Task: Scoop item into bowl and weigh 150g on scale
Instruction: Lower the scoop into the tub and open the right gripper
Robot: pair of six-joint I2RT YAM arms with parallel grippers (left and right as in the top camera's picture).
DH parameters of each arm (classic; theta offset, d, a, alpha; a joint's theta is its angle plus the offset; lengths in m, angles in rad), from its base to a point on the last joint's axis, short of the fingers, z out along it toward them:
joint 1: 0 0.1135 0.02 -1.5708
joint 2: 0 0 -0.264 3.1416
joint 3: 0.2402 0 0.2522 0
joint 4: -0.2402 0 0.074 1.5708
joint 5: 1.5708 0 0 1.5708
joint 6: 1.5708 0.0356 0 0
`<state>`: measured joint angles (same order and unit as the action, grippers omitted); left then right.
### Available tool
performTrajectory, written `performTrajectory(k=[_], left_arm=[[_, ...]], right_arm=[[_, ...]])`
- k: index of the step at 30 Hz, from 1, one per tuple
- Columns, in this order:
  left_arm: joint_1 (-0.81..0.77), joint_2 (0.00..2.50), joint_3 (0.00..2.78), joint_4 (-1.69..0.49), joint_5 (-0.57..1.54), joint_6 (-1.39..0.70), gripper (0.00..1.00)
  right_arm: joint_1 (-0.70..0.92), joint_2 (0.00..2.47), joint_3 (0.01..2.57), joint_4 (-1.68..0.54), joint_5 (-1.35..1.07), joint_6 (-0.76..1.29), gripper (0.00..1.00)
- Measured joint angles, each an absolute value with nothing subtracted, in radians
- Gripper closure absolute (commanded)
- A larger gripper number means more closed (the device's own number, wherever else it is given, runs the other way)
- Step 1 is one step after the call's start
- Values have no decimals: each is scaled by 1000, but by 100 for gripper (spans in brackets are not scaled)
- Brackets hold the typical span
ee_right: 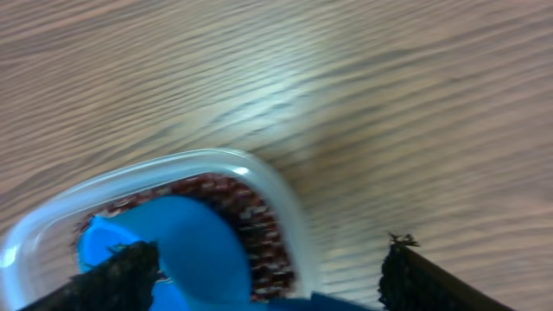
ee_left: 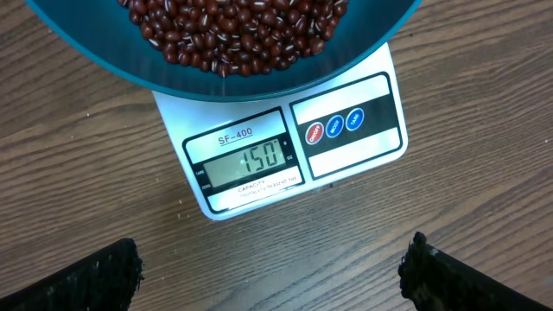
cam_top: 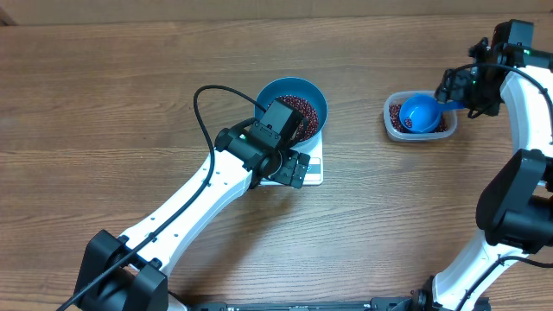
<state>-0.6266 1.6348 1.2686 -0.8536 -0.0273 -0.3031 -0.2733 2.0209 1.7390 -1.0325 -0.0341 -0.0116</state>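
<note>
The bright blue bowl (cam_top: 276, 89) holds a mound of dark red-brown beans (cam_top: 302, 111) and stands on the white scale (cam_top: 315, 170). In the left wrist view the scale (ee_left: 346, 147) reads 150 under the bowl (ee_left: 363, 52) of beans (ee_left: 242, 34). My left gripper (cam_top: 283, 166) hovers over the scale's display edge, open and empty (ee_left: 272, 276). My right gripper (cam_top: 458, 95) hangs over the clear tub's right end. Its jaws (ee_right: 268, 276) stand wide apart and the blue scoop (ee_right: 190, 242) lies loose below them.
The clear plastic tub (cam_top: 441, 131) at the right holds more beans (ee_right: 259, 216) and the small blue scoop (cam_top: 421, 112). The tub's rim (ee_right: 259, 173) shows close under the right fingers. Bare wooden table surrounds both setups.
</note>
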Motion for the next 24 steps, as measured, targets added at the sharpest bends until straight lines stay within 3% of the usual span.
performTrajectory(k=[4, 14, 24], left_arm=[[-627, 1635, 1269, -854, -27, -303, 0], [-627, 1635, 1269, -854, -27, -303, 0], [-627, 1635, 1269, -854, -27, -303, 0]], right_arm=[[-273, 2021, 1729, -1036, 46, 50, 0], [-269, 2020, 1763, -1100, 182, 150, 0], [-233, 1935, 1820, -1270, -68, 88, 0]])
